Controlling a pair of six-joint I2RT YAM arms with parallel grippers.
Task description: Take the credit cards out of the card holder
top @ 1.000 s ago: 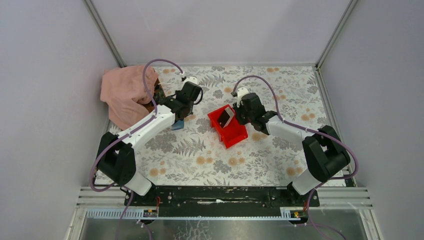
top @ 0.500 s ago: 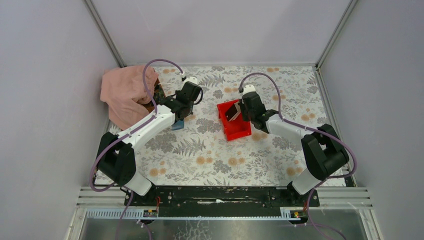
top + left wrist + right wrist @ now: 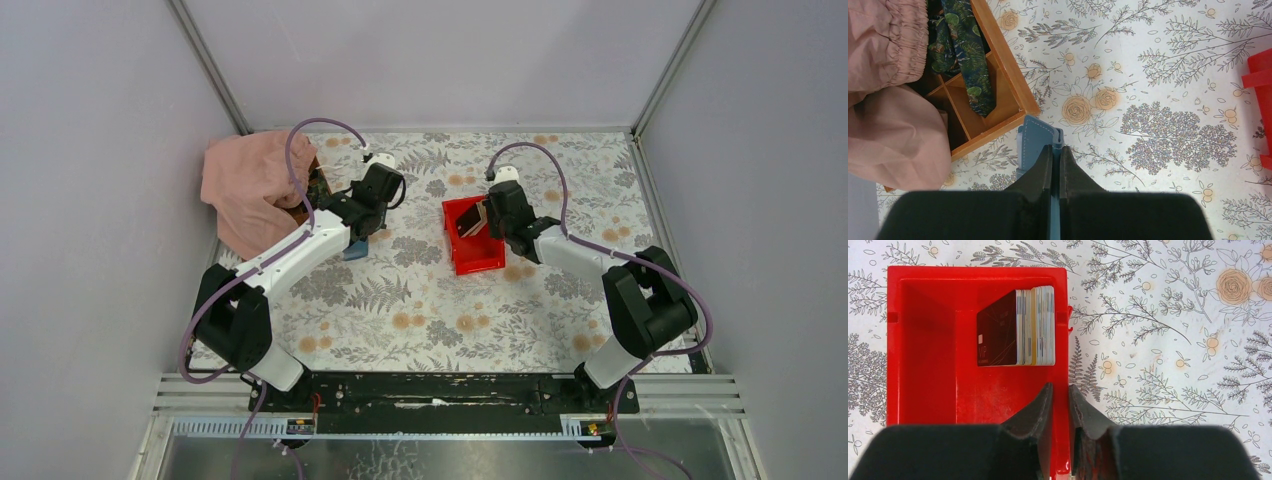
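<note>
The blue card holder (image 3: 1037, 136) is held up above the flowered table, pinched between the fingers of my left gripper (image 3: 1057, 147), which is shut on it. In the top view it shows as a blue corner (image 3: 355, 251) under that gripper (image 3: 360, 240). The credit cards (image 3: 1015, 327) stand as a fanned stack, dark one at the left, inside the red bin (image 3: 923, 340), against its right wall. My right gripper (image 3: 1060, 386) is shut on that right wall, one finger inside and one outside. From above, the cards (image 3: 470, 222) sit at the bin's (image 3: 478, 257) far end.
A wooden divided tray (image 3: 1003, 85) holding a dark leafy tie (image 3: 965, 55) lies left of the card holder, partly under a pink cloth (image 3: 245, 190). Grey enclosure walls and metal rails (image 3: 645, 170) border the flowered table (image 3: 400, 300).
My right gripper has turned the red bin, with the cards in it, from slanted to nearly square with the table and shifted it a little right and back. The left arm has not moved.
</note>
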